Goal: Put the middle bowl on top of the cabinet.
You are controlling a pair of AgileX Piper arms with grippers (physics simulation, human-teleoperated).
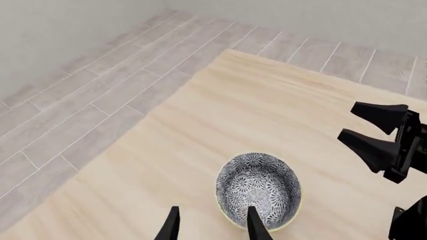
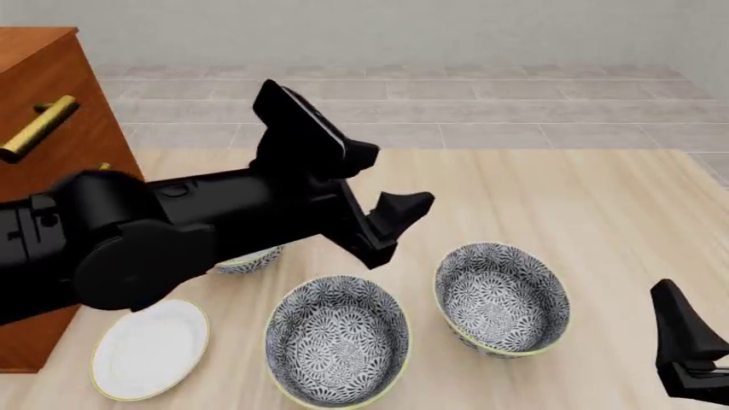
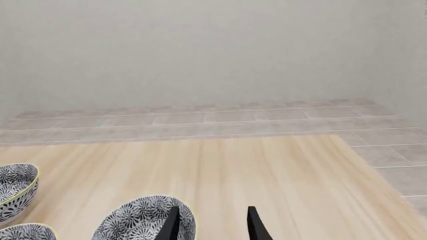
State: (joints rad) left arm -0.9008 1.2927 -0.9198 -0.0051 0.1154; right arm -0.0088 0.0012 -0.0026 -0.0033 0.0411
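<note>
One cabinet stands at the tabletop's left edge. Three patterned bowls sit near the front edge, the middle bowl resting among them, with one white plate toward the front-left corner. The left pincer hangs spread and empty above the bowls; the right pincer is likewise parted, holding nothing.

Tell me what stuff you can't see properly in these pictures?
- Leftmost bowl: front view, mostly hidden behind the left arm.
- Cabinet: front view, cut off by the left edge, so its top barely shows.
- Right end effector: front view, cut off at the corner.
- Left end effector: left wrist view, only fingertips show.
</note>
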